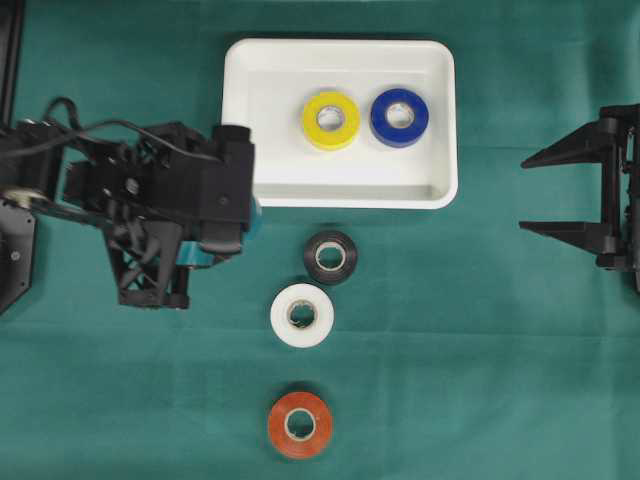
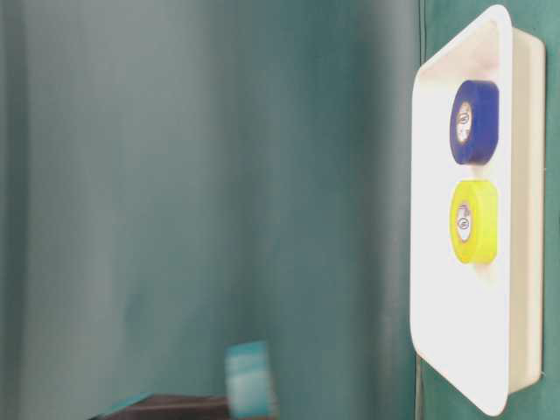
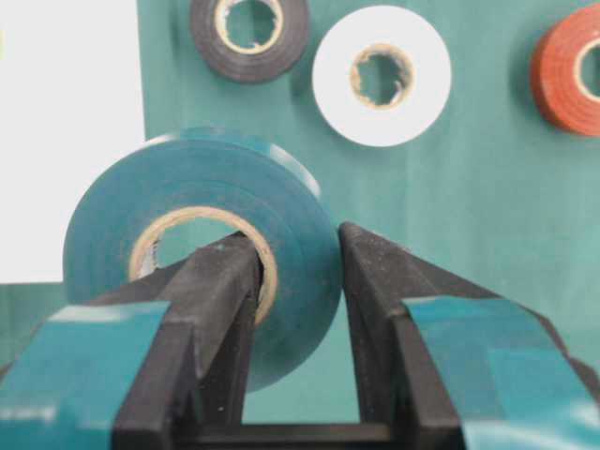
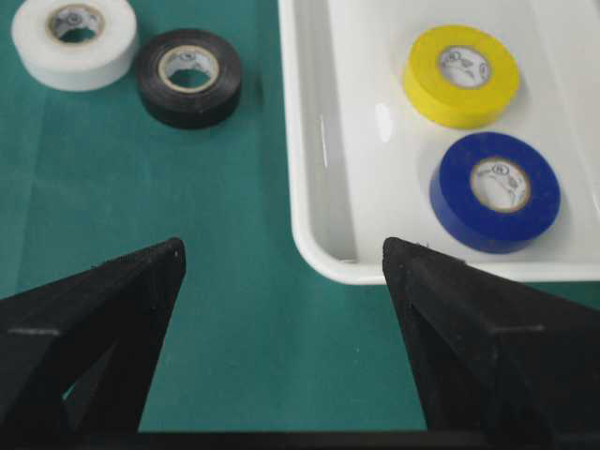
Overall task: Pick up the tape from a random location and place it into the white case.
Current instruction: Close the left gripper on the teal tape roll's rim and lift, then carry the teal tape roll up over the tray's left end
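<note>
My left gripper [image 3: 298,248] is shut on a teal tape [image 3: 187,178]: one finger goes through its cardboard core and the other presses its outer face. Overhead, the left arm hangs just off the lower left corner of the white case [image 1: 340,195], and only a sliver of the teal tape [image 1: 256,215] shows under it. A yellow tape [image 1: 331,120] and a blue tape [image 1: 399,117] lie flat inside the case. At the far right my right gripper [image 1: 530,193] stands open and empty, pointing at the case's right side [image 4: 300,187].
Three more rolls lie on the green cloth below the case: black [image 1: 330,257], white [image 1: 302,315] and orange-red [image 1: 299,424]. In the left wrist view the black roll [image 3: 249,36] and white roll [image 3: 381,75] lie beyond the held tape.
</note>
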Controlling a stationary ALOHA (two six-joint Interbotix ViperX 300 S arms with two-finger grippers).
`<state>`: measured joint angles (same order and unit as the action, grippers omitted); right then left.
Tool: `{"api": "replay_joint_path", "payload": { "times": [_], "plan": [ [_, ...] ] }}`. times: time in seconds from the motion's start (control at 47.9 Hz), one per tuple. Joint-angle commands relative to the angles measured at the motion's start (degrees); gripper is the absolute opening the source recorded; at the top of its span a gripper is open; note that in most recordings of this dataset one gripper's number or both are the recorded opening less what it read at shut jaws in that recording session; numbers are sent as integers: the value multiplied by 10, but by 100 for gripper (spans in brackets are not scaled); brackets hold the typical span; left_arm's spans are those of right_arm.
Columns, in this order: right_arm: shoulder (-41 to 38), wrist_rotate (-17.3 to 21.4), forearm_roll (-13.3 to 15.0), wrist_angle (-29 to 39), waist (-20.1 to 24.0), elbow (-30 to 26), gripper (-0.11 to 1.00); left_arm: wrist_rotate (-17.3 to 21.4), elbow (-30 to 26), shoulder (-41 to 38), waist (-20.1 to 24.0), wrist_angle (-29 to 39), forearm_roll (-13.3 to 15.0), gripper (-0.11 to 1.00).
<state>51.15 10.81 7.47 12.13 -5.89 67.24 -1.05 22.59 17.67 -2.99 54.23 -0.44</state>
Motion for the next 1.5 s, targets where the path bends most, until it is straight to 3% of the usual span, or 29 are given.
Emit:
{"api": "replay_joint_path", "payload": {
  "times": [0.0, 1.482],
  "plan": [
    [-3, 0, 0, -2, 0, -11, 84, 1, -26, 18, -2, 15, -3, 24],
    [-3, -2, 4, 10, 0, -13, 84, 0, -24, 23, -1, 22, -3, 24]
  ]
}}
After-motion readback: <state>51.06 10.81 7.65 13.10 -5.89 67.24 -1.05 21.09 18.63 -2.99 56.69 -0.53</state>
